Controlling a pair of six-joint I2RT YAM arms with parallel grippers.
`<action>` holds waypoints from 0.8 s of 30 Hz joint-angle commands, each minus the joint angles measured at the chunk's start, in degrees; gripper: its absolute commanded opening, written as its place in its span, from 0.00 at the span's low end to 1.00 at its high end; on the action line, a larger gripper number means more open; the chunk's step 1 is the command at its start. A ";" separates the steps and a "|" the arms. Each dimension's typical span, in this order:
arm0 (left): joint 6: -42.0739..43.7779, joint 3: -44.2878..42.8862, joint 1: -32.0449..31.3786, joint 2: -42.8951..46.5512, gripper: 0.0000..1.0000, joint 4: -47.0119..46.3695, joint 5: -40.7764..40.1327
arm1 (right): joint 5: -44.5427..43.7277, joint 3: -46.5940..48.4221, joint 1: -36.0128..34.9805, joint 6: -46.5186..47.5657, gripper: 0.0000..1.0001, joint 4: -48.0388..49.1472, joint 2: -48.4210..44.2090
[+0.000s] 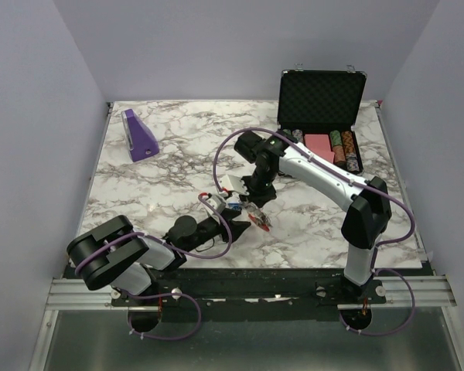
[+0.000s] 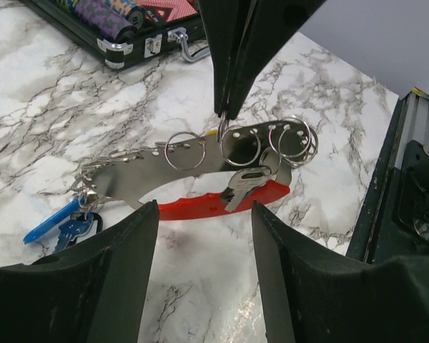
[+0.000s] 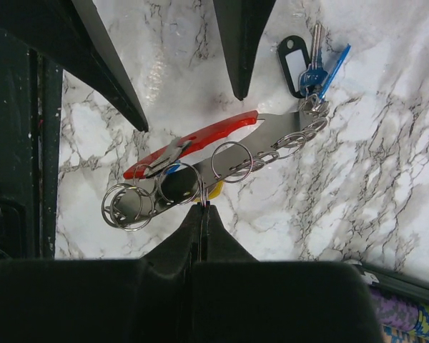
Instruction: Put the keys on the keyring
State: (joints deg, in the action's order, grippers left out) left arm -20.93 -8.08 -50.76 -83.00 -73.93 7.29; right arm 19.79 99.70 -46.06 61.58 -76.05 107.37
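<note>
Right gripper (image 3: 202,209) is down over the keyring (image 1: 257,219), fingers shut tight on one thin ring (image 2: 222,132); that pinch looks meant to hold the whole bunch steady and present it side-on to the other arm; it hangs clear of the marble. Left gripper (image 2: 205,207) comes in low from the near edge, fingers apart and straddling the red crescent (image 2: 222,204); nothing is clamped between them, and I read this as lining up a second hold so a ring can be worked.

The keyring hangs close to the near edge of the table (image 1: 139,185), roughly midway between its left and right edges, well apart from the chip case (image 1: 321,100) at the far right corner.

Now the look of it: a curved metal plate (image 2: 136,171) punched with a row of holes, backed by the crescent; several split rings threaded through it, thickest at one end; a silver key (image 2: 243,182) dangling across the red; at the other end a short chain of rings leads to the blue keys (image 2: 53,223) and a dark-framed tag (image 3: 294,64) hanging above the marble; a yellow sliver (image 3: 214,189) peeks from under the plate, likely another key head.
</note>
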 commanded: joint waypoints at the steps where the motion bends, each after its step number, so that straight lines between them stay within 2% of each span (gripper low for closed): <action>1: 0.27 0.08 -0.30 1.61 0.62 -16.16 -2.02 | 3.05 -0.65 -0.25 0.91 0.01 -3.31 -0.06; 5: 1.06 -1.67 -0.39 2.32 0.61 -13.44 -1.75 | 4.73 -0.30 -0.25 1.17 0.01 -3.93 -0.06; 12: 0.98 -3.70 -0.30 1.44 0.52 -13.52 1.58 | 6.75 -0.03 -0.25 1.44 0.01 -4.63 -0.06; 24: 0.45 -4.93 -0.30 0.21 0.47 -14.75 4.31 | 10.00 1.11 -0.17 1.70 0.01 -5.25 0.21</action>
State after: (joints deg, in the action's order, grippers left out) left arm -20.84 -10.22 -50.72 -81.71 -75.37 7.70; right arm 26.65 99.31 -45.12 62.43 -76.51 107.37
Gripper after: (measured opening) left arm 0.472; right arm 0.011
